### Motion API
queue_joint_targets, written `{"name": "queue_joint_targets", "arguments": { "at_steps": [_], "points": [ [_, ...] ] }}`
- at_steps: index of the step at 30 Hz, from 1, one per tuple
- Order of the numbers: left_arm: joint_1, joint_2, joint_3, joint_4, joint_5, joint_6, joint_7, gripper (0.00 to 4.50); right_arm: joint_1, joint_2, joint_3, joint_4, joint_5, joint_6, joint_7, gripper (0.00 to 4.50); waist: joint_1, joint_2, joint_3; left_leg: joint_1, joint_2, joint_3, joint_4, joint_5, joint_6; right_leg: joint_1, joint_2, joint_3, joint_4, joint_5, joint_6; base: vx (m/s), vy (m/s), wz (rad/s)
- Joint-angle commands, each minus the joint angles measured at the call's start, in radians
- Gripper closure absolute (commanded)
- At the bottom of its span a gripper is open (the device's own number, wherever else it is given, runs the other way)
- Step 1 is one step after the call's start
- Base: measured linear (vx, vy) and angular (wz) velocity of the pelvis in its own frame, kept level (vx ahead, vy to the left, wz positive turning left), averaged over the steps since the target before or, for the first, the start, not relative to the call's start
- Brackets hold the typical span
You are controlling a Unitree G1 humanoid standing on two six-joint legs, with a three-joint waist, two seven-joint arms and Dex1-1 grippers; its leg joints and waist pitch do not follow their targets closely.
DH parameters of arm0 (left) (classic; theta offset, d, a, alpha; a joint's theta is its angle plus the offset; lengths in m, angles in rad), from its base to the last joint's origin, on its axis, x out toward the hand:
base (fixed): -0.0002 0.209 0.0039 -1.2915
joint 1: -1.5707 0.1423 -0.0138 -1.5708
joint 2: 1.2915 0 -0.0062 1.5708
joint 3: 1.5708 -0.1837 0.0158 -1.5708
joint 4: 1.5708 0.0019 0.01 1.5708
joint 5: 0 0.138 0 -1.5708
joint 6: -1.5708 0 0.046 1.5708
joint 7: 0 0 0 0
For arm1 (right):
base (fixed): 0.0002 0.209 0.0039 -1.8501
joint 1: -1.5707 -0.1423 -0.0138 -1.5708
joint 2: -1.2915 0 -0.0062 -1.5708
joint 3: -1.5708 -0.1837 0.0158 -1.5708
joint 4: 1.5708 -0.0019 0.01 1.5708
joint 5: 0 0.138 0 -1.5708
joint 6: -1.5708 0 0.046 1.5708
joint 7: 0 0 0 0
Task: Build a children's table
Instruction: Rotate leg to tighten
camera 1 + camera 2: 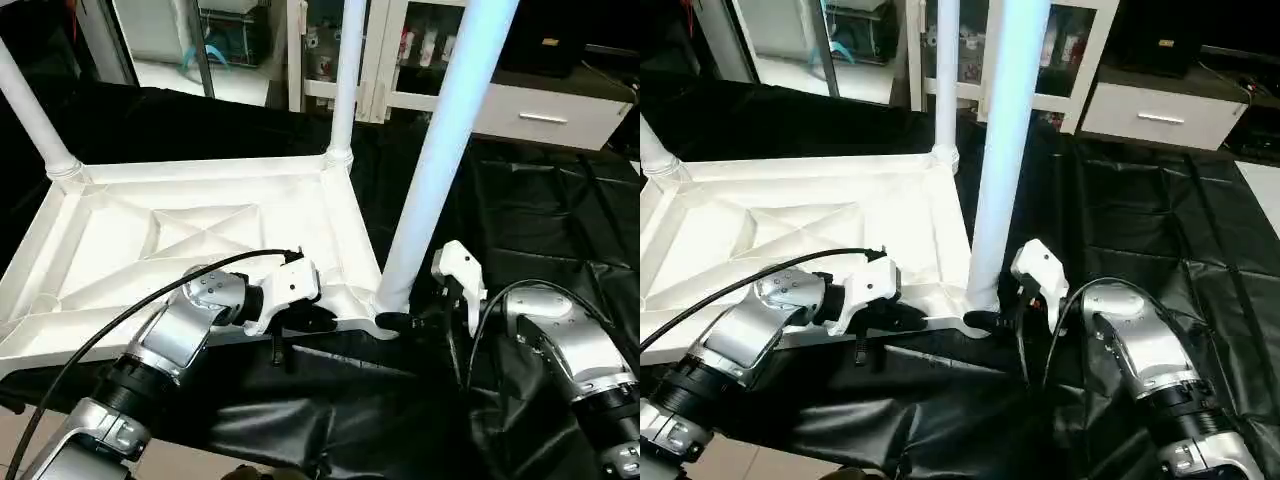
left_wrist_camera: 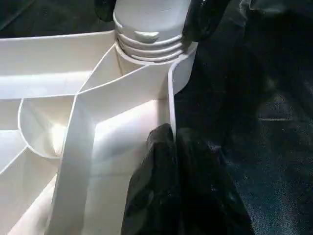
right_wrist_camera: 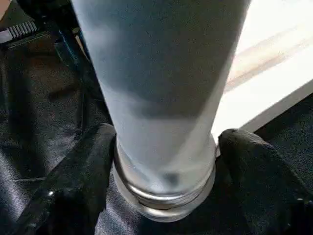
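Note:
The children's table lies upside down: its white tabletop (image 1: 200, 230) shows the X-ribbed underside. Three white legs stand in its corner sockets, at the far left (image 1: 30, 110), the back right (image 1: 345, 80) and the near right (image 1: 440, 150). My right gripper (image 1: 400, 322) holds the near right leg at its base, one black finger (image 3: 73, 181) pressed against each side just above the socket. My left gripper (image 1: 312, 320) is shut, its fingers (image 2: 171, 191) resting on the tabletop's front rim close to that same corner socket (image 2: 146, 44).
A black cover (image 1: 560, 220) drapes the work table and hangs wrinkled over its front edge below my arms. White cabinets with a drawer (image 1: 545, 110) stand behind. A black cable (image 1: 120, 320) runs along my left forearm.

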Motion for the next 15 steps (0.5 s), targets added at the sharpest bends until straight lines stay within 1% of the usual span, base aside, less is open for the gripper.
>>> {"name": "queue_joint_targets", "arguments": {
  "at_steps": [1, 2, 6, 7, 15],
  "points": [
    [0.019, 0.010, -0.041, -0.017, 0.011, 0.010, -0.026, 4.50, -0.018, -0.004, -0.007, 0.018, -0.008, -0.009, 0.005, 1.27, 0.001, -0.005, -0.063, 0.028, 0.084, -0.039, -0.068, -0.086, 0.092, 0.036, -0.067, 0.038, -0.047, 0.071, -0.295, 0.000, 0.000, 0.00],
    [0.019, 0.011, -0.041, -0.019, 0.011, 0.012, -0.026, 4.50, -0.018, -0.005, -0.006, 0.021, -0.007, -0.012, 0.008, 1.31, 0.001, -0.005, -0.063, 0.028, 0.083, -0.039, -0.068, -0.087, 0.093, 0.036, -0.066, 0.038, -0.047, 0.071, -0.296, 0.000, 0.000, 0.00],
    [0.020, 0.012, -0.044, -0.020, 0.011, 0.015, -0.026, 4.50, -0.015, -0.002, -0.007, 0.024, -0.007, -0.017, 0.015, 1.69, 0.001, -0.005, -0.063, 0.029, 0.083, -0.039, -0.068, -0.095, 0.091, 0.036, -0.066, 0.038, -0.048, 0.066, -0.298, 0.000, 0.000, 0.00],
    [0.019, 0.013, -0.045, -0.019, 0.012, 0.016, -0.028, 4.50, -0.015, 0.001, -0.008, 0.026, -0.007, -0.018, 0.019, 1.78, 0.001, -0.003, -0.063, 0.028, 0.082, -0.039, -0.068, -0.099, 0.089, 0.036, -0.066, 0.039, -0.048, 0.066, -0.298, 0.000, 0.000, 0.00],
    [0.017, 0.017, -0.048, -0.016, 0.013, 0.022, -0.031, 4.50, -0.010, 0.012, -0.009, 0.030, -0.002, -0.023, 0.026, 1.85, 0.000, -0.003, -0.065, 0.028, 0.082, -0.039, -0.066, -0.087, 0.093, 0.037, -0.065, 0.038, -0.045, 0.085, -0.301, 0.000, 0.000, 0.00]
  ]
}}
